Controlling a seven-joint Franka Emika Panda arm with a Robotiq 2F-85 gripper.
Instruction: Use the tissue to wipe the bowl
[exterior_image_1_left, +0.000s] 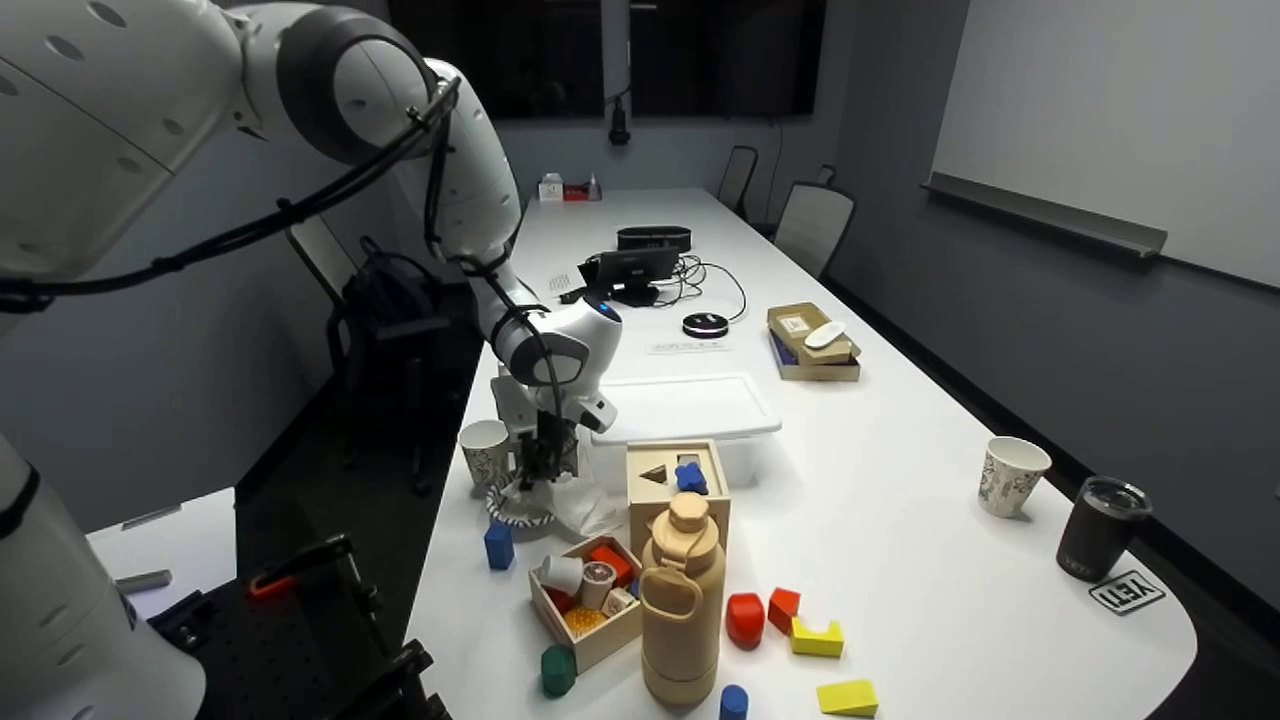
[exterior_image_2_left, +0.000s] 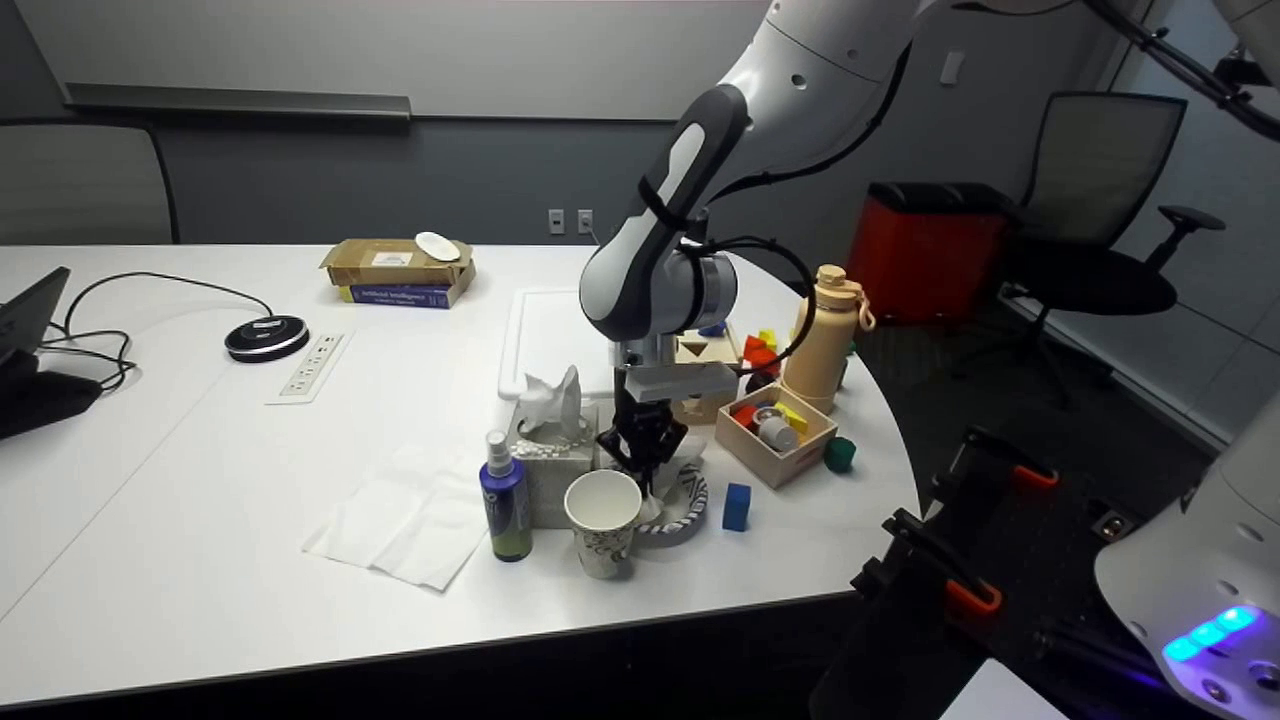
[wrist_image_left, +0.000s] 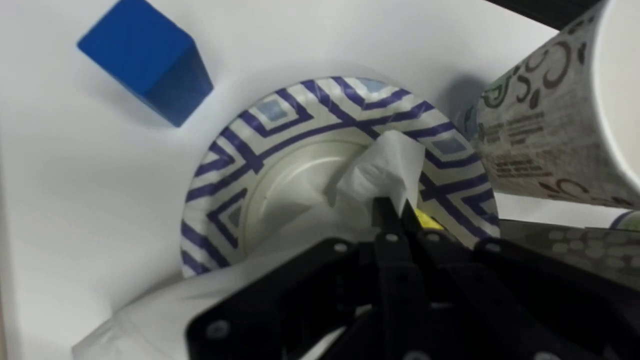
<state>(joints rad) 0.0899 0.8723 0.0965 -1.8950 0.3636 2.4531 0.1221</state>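
Observation:
The bowl is a paper one with a purple-patterned rim (wrist_image_left: 310, 105), upright on the table. It also shows in both exterior views (exterior_image_1_left: 510, 515) (exterior_image_2_left: 692, 497). The white crumpled tissue (wrist_image_left: 377, 172) lies partly in the bowl and trails over its rim; it also shows in both exterior views (exterior_image_1_left: 585, 505) (exterior_image_2_left: 685, 456). My gripper (wrist_image_left: 397, 205) points down into the bowl, its fingertips closed together on the tissue. A small yellow patch (wrist_image_left: 427, 220) shows beside the fingertips inside the bowl; what it is I cannot tell. The gripper hides part of the bowl.
A paper cup (wrist_image_left: 540, 125) stands close beside the bowl, with a tissue box (exterior_image_2_left: 555, 480) and spray bottle (exterior_image_2_left: 506, 505) near it. A blue block (wrist_image_left: 145, 55), wooden shape box (exterior_image_1_left: 660, 520), box of blocks (exterior_image_1_left: 590, 650), lidded white container (exterior_image_1_left: 690, 405) and beige bottle (exterior_image_1_left: 683, 610) stand around.

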